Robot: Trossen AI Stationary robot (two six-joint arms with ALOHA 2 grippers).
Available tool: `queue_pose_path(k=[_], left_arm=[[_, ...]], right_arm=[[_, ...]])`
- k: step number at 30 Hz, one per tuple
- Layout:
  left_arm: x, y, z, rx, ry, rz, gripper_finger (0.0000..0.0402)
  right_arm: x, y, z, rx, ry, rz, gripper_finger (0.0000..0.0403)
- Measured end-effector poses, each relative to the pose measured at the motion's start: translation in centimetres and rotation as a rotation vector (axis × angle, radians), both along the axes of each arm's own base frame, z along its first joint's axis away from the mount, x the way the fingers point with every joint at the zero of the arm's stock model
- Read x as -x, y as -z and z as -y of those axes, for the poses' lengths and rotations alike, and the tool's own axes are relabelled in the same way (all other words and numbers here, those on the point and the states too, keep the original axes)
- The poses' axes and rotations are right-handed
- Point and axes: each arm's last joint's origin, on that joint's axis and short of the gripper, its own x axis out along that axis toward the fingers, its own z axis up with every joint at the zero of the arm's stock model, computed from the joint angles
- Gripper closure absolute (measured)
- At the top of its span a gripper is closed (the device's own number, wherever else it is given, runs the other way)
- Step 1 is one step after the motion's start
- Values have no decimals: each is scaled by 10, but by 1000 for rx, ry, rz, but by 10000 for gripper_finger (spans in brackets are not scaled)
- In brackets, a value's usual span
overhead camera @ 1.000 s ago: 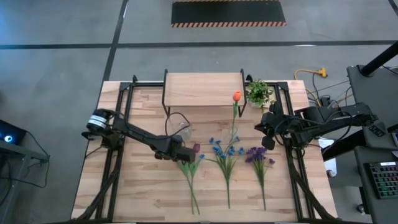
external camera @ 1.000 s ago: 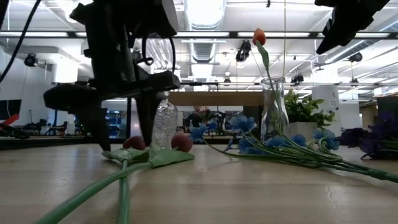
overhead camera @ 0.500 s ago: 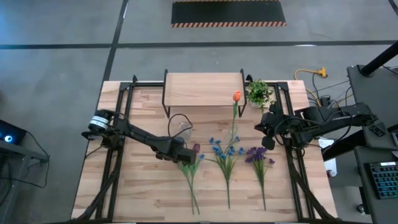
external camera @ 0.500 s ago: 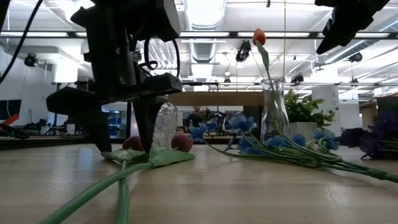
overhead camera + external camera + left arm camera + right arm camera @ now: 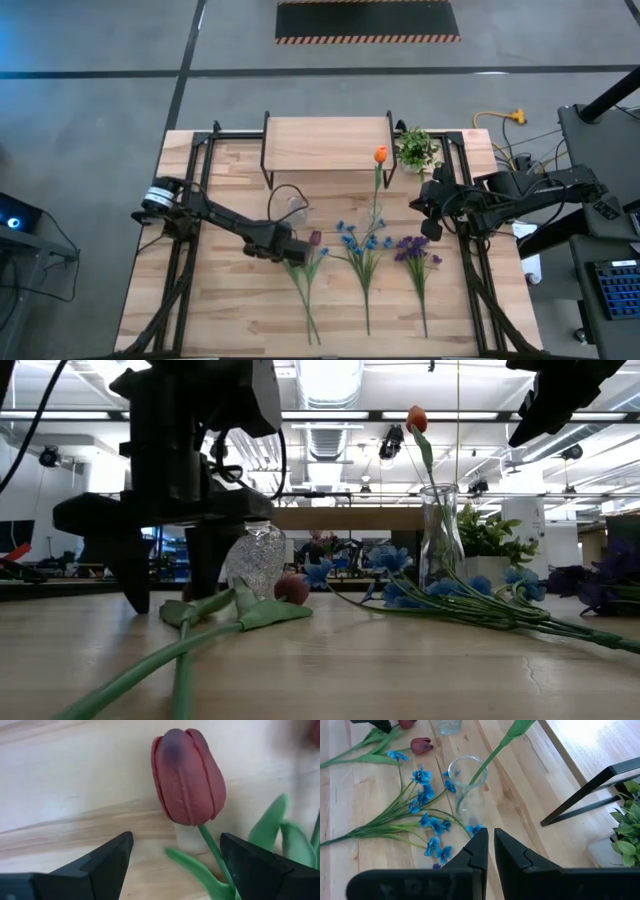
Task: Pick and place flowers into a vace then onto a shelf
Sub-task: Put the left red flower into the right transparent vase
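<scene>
My left gripper (image 5: 298, 246) (image 5: 170, 585) is open and low over the table, fingers on either side of a dark red tulip's stem (image 5: 214, 851) just below the bloom (image 5: 187, 775). A second maroon tulip (image 5: 316, 238) lies beside it on the table. The blue bunch (image 5: 362, 245) and purple bunch (image 5: 415, 252) lie flat on the planks. An orange tulip (image 5: 380, 155) (image 5: 417, 418) stands in the clear glass vase (image 5: 440, 535) (image 5: 466, 785). The shelf (image 5: 327, 143) stands at the far edge. My right gripper (image 5: 491, 837) (image 5: 430, 222) is shut, hovering above the table right of the vase. My left gripper comes from above with its open fingers (image 5: 100, 865) astride the dark red tulip's stem, which lies on the table. The stem and a green leaf (image 5: 270, 822) run close to one finger (image 5: 260, 865); whether they touch I cannot tell.
A small textured glass vase (image 5: 255, 560) (image 5: 290, 207) stands just beyond my left gripper. A leafy potted plant (image 5: 415, 150) sits right of the shelf. Black frame rails (image 5: 190, 230) run along both table sides. Bare planks (image 5: 230, 310) lie toward the near edge.
My left gripper has shifted a little toward the table's left edge, staying low and open. The nearer tulip's stem has swung leftward with it and a leaf has curled up beside the finger, whose bulk now hides that bloom in the low view.
</scene>
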Motion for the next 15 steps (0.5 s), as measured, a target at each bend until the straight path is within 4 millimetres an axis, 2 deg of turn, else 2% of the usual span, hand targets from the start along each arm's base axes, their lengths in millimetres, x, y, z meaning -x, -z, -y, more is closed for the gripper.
queue_pose_path(k=[6, 15], left_arm=[[9, 0, 8, 40, -65, -78, 112], [7, 0, 11, 39, -85, -37, 112]], right_arm=[[0, 0, 0, 3, -4, -2, 380], [0, 0, 0, 30, -32, -10, 380]])
